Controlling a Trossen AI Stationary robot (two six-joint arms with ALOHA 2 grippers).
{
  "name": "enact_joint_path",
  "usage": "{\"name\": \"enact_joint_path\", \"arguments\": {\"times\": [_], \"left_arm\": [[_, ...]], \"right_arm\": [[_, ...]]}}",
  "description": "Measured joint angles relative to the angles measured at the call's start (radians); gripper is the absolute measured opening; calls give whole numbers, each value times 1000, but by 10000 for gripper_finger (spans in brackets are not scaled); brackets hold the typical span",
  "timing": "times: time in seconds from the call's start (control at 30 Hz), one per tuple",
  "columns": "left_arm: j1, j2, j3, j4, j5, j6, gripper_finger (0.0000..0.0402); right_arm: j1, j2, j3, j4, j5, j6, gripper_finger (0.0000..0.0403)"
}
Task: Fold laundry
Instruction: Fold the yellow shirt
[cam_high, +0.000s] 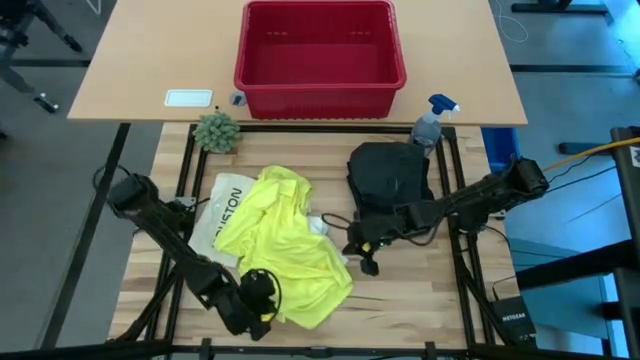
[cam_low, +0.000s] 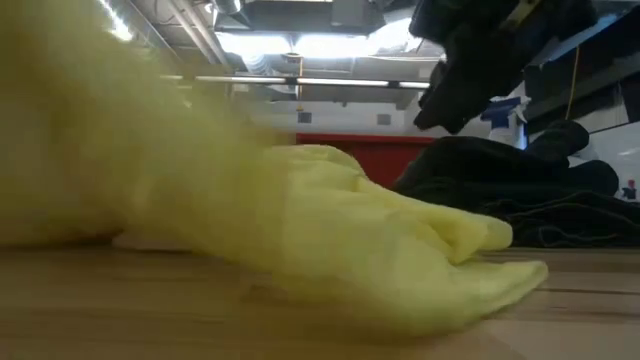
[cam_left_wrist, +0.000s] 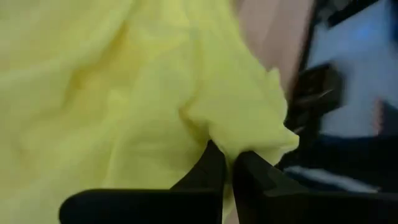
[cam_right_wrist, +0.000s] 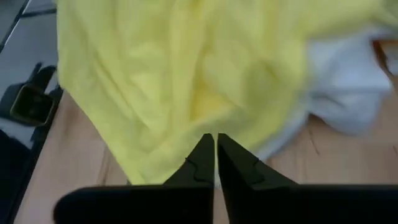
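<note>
The bright yellow T-shirt (cam_high: 285, 245) lies crumpled at the table's middle. My left gripper (cam_high: 262, 300) is at its near edge, shut on the cloth (cam_left_wrist: 230, 154). My right gripper (cam_high: 362, 255) hangs shut above the shirt's right edge (cam_right_wrist: 215, 138); in the low view it is up off the table (cam_low: 445, 105) with nothing hanging from it. A small white cloth (cam_high: 318, 226) peeks out from under the shirt's right side. The black trousers (cam_high: 390, 175) lie heaped at the far right. My left gripper pinches a bunched bit of the shirt's near edge (cam_left_wrist: 249, 146) between its two fingers; one layer or several, I cannot tell. The fingers come slanting down from the table's near left. The cloth gathers to a point at the fingertips, and the shirt's body stays on the table (cam_low: 400, 260).
A flat white item printed "HOUSTON" (cam_high: 226, 215) lies left of the shirt, partly under it. A red basket (cam_high: 320, 50) stands on the far table, with a small green plant (cam_high: 216, 131) and a spray bottle (cam_high: 430, 122) at the near table's far edge.
</note>
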Motion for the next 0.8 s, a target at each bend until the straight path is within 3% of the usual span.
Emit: {"name": "enact_joint_path", "arguments": {"times": [0.23,0.5,0.63,0.8], "left_arm": [[9,-145,0,-122,-118,37,2],[39,-165,-1,-163,-129,55,1],[48,-165,-1,-159,-129,55,0],[59,-165,-1,-155,-130,56,0]], "right_arm": [[83,0,0,101,-56,-136,114],[90,68,0,210,-33,-73,242],[97,135,0,243,-32,-19,271],[114,196,0,266,-34,39,277]]}}
